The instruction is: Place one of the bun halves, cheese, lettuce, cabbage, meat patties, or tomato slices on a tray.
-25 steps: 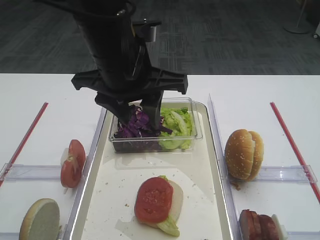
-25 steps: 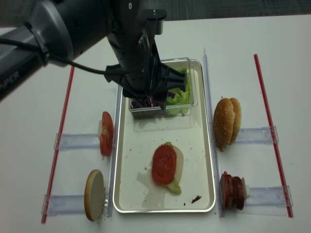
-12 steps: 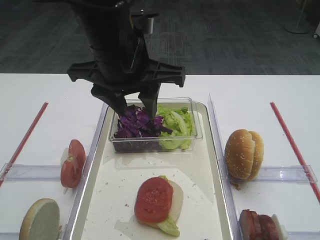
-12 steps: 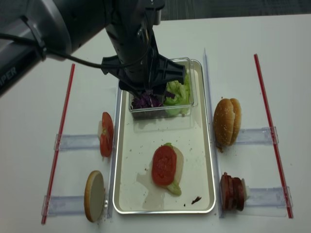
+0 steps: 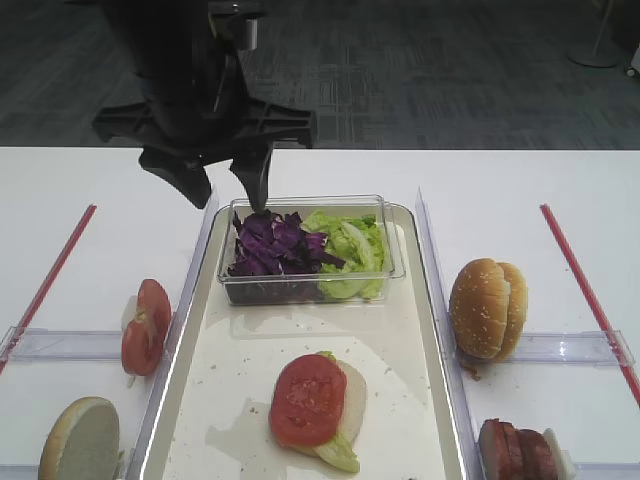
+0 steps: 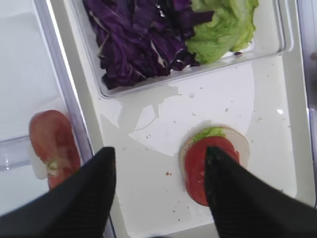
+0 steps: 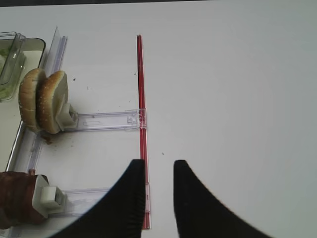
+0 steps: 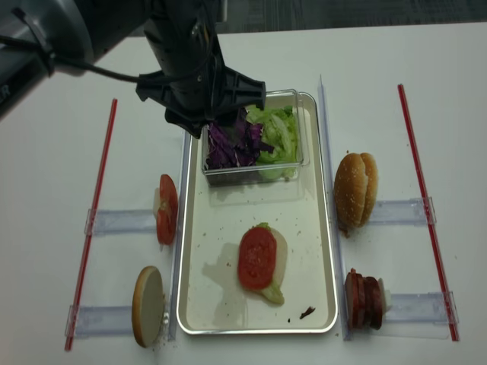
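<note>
Black and empty, the left gripper [image 5: 225, 185] hangs with its jaws wide apart above the back-left corner of the clear tub [image 5: 385, 262], holding nothing that I can see. The cabbage [image 5: 272, 245] lies in the tub's left half and the lettuce [image 5: 352, 245] in its right, the tub resting at the far end of the tray [image 8: 323, 304].

Mid-tray a bun half [image 5: 350, 400] already carries lettuce and a tomato slice [image 5: 306, 398], so I judge the build is at the cabbage or patty layer. Next would be a move away to the left, clear of the tub.

The tub rim and the tray's raised left rail are the edges to mind. Open room lies over the tray floor between tub and stack.

The right gripper [image 7: 158, 173] waits narrowly parted and empty over bare counter [image 7: 237, 74], beside the red strip [image 7: 141, 99].
</note>
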Tool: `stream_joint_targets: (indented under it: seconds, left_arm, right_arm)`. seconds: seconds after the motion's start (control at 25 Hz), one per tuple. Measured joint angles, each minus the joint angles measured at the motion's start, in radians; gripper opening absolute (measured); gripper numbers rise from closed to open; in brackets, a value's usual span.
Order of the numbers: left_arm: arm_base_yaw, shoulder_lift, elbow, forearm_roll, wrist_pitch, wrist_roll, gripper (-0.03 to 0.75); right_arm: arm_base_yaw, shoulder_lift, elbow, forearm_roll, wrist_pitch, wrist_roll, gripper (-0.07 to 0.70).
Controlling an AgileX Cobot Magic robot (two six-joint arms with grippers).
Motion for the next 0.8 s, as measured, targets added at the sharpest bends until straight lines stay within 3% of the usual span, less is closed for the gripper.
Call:
stream_joint_targets:
  seconds: [0.8]
  left_arm:
    - [0.318,0.000,0.000,0.010,0.000,0.193,0.368]
  right_arm:
    - [0.000,0.000,0.000,0.000,0.000,0.000,0.193]
